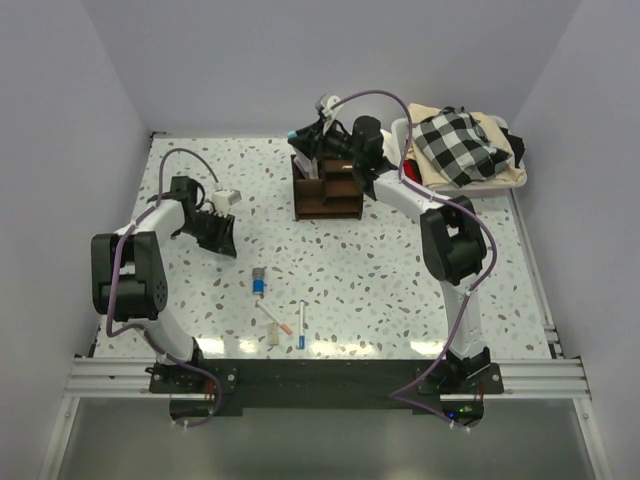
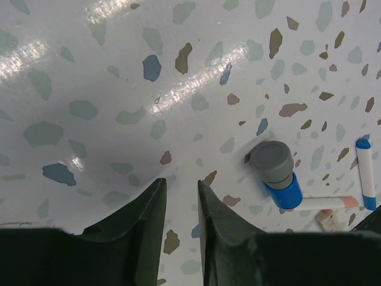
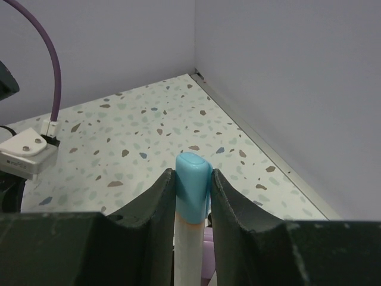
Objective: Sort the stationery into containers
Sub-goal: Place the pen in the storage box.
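Nearest my bases, four pieces lie loose on the speckled table (image 1: 400, 280): a stubby beige piece (image 1: 273, 336), a white pen with blue ends (image 1: 301, 326), a thin white pen with a pink-orange tip (image 1: 276, 318) and, just beyond, a blue marker with a grey cap (image 2: 277, 170). All are unsorted.

My left fingers (image 2: 156, 202) hang above bare table beside that marker, parted by a narrow gap and holding nothing. I judge this a staging position for the next pick. The left arm is folded, wrist turned downward.

Farther out stands the dark brown wooden organizer (image 1: 325, 190). My right arm reaches forward over it, and my right fingers (image 3: 164, 190) are clamped on a white pen with a light blue cap (image 3: 192, 179), held upright for lowering in (which compartment I cannot tell).

Beyond sits a white bin with checkered cloth (image 1: 460, 150).
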`<state>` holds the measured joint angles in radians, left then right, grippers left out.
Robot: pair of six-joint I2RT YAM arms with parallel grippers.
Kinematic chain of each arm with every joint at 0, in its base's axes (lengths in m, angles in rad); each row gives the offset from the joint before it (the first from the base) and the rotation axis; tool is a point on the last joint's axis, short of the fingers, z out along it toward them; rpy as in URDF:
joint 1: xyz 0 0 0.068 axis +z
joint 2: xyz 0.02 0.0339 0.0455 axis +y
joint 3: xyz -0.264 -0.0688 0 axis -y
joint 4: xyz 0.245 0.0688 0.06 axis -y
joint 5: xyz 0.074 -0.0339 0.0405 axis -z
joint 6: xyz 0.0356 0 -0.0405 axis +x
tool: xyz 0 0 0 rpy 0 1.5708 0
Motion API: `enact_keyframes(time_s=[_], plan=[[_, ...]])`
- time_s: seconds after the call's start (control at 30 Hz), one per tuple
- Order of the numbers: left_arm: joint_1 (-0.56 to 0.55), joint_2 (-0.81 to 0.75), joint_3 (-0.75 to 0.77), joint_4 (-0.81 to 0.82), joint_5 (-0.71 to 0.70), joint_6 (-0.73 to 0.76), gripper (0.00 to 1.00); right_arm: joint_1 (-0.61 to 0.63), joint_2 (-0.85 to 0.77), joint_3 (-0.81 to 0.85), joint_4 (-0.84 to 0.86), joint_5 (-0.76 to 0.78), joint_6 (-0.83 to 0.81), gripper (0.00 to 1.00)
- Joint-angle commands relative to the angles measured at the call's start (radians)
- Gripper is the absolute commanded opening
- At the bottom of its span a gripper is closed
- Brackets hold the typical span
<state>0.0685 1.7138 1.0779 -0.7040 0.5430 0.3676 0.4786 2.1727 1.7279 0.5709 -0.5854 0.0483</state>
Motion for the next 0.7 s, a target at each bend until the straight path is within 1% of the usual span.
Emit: enact_keyframes(time_s=[0.0, 0.03, 0.17, 0.27, 0.33, 0.4, 0.43, 0.47, 0.5, 0.53, 0.6, 0.63, 0.67], plan=[[0.017, 0.015, 0.051, 0.017, -0.031, -0.009, 0.33, -0.001, -0.066, -0.059, 0.06, 0.027, -0.03, 0.25], [0.019, 0.017, 0.057, 0.02, -0.034, -0.009, 0.33, -0.001, -0.07, -0.071, 0.064, 0.03, -0.034, 0.25], [0.02, 0.018, 0.085, 0.014, -0.049, 0.002, 0.33, -0.003, -0.062, -0.109, 0.096, 0.027, -0.042, 0.32], [0.019, 0.021, 0.102, 0.003, -0.057, 0.013, 0.32, -0.002, -0.057, -0.128, 0.147, 0.039, -0.039, 0.49], [0.019, 0.02, 0.112, -0.003, -0.066, 0.013, 0.33, -0.002, -0.083, -0.137, 0.162, 0.045, -0.038, 0.66], [0.019, 0.018, 0.137, -0.009, -0.084, 0.014, 0.34, -0.003, -0.114, -0.157, 0.165, 0.047, -0.041, 0.8], [0.019, 0.015, 0.157, -0.012, -0.09, 0.016, 0.38, -0.003, -0.135, -0.169, 0.164, 0.045, -0.042, 0.81], [0.02, 0.013, 0.168, -0.014, -0.1, 0.02, 0.39, -0.002, -0.172, -0.174, 0.143, 0.041, -0.042, 0.82], [0.019, 0.012, 0.178, -0.014, -0.129, 0.021, 0.42, -0.001, -0.197, -0.175, 0.126, 0.048, -0.071, 0.82], [0.019, 0.007, 0.198, -0.011, -0.147, 0.014, 0.53, -0.003, -0.218, -0.183, 0.11, 0.056, -0.065, 0.82], [0.022, 0.0, 0.209, 0.011, -0.219, -0.039, 0.66, -0.006, -0.295, -0.197, 0.054, 0.067, -0.024, 0.82], [0.027, -0.008, 0.212, 0.036, -0.241, -0.064, 0.78, -0.005, -0.322, -0.227, 0.034, 0.068, -0.025, 0.82], [0.039, -0.013, 0.215, 0.044, -0.251, -0.087, 0.83, -0.006, -0.393, -0.246, -0.014, 0.068, -0.042, 0.82]])
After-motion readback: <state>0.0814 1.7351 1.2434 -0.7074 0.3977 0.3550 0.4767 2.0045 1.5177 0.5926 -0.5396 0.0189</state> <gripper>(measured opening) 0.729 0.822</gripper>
